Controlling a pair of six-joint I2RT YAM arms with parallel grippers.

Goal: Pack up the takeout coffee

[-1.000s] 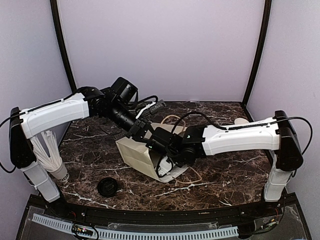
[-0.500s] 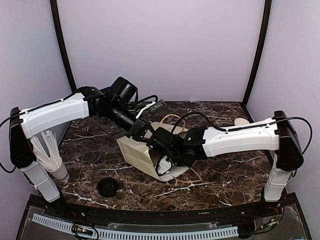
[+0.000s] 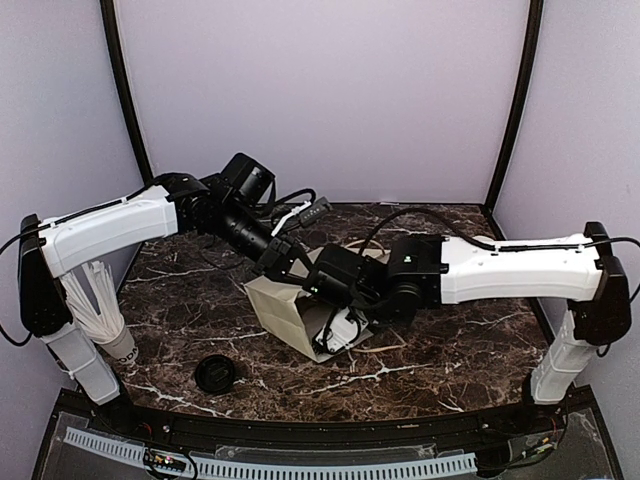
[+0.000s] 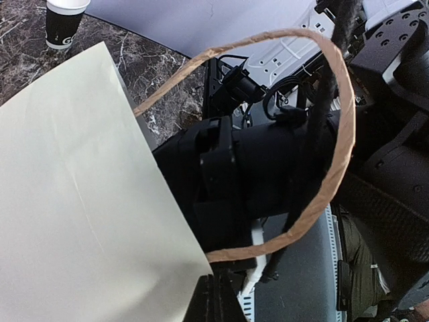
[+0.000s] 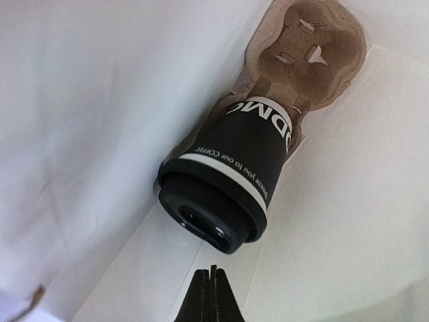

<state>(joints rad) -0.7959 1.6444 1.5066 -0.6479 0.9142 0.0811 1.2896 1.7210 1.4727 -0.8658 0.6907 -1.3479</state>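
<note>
Cup (image 3: 122, 346) with black walls stands at the far left of the dark marbled surface (image 3: 180, 300), and a fan of thin white sticks (image 3: 95, 295) rises from it. A little to its right, near the front edge, we see a loose flat black lid (image 3: 215, 374) lying by itself. Next is the left gripper (image 3: 287, 265), which reaches in from the left. Its jaws are closed on the upper edge of the cream paper bag (image 3: 285, 318). The bag lies tipped on its side in the middle of the surface, with its mouth toward the right. In the left wrist view we see the bag's brown twisted-paper handle (image 4: 338, 134), its loop framing the black wrist of the right arm. The right gripper (image 5: 212, 292) sits inside the bag's mouth, with its jaws fully closed and holding nothing. The takeout coffee (image 5: 231, 178) lies on its side deep inside the bag. Its lidded end points toward the right gripper, a little apart from the fingertips, and its base rests against a brown cardboard cup carrier (image 5: 315, 40).
</note>
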